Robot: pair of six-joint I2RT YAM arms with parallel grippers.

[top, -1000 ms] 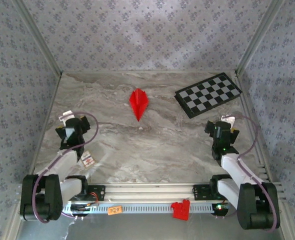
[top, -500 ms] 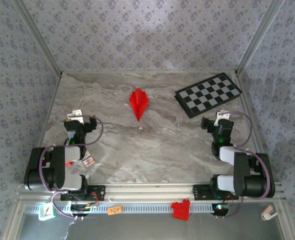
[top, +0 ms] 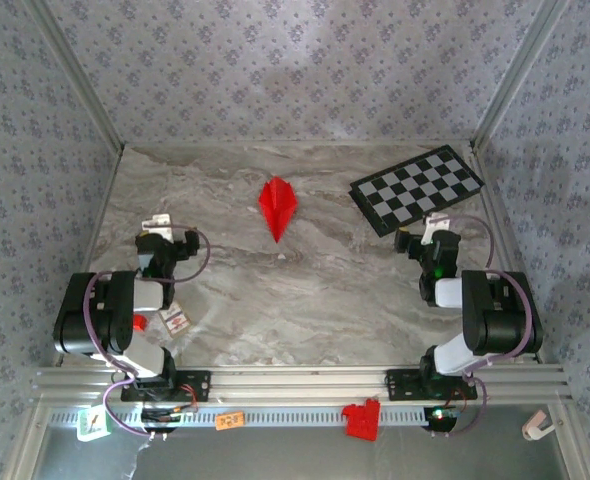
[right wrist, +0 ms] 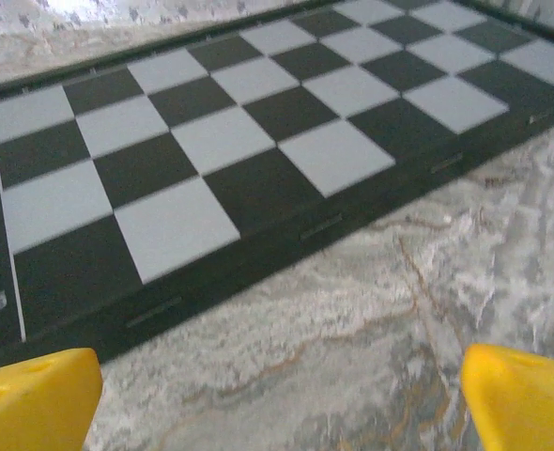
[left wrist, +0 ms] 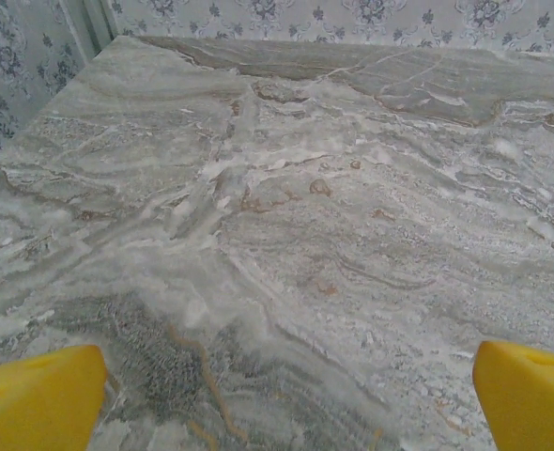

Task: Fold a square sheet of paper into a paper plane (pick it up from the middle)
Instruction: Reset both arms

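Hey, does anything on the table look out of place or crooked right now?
The checkered board sits askew in the far right corner, turned at an angle to the edges of the table. The paper plane lies folded mid-table, on its own. Nothing looks spilled or damaged.

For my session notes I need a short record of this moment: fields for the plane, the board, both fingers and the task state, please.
plane: red, folded, on the table, far centre, tip toward the near edge
board: checkered, far right, apart from the plane
left fingers: open, above bare table, holding nothing
right fingers: open, facing the board's edge, holding nothing
task state: plane looks finished, nothing touching it
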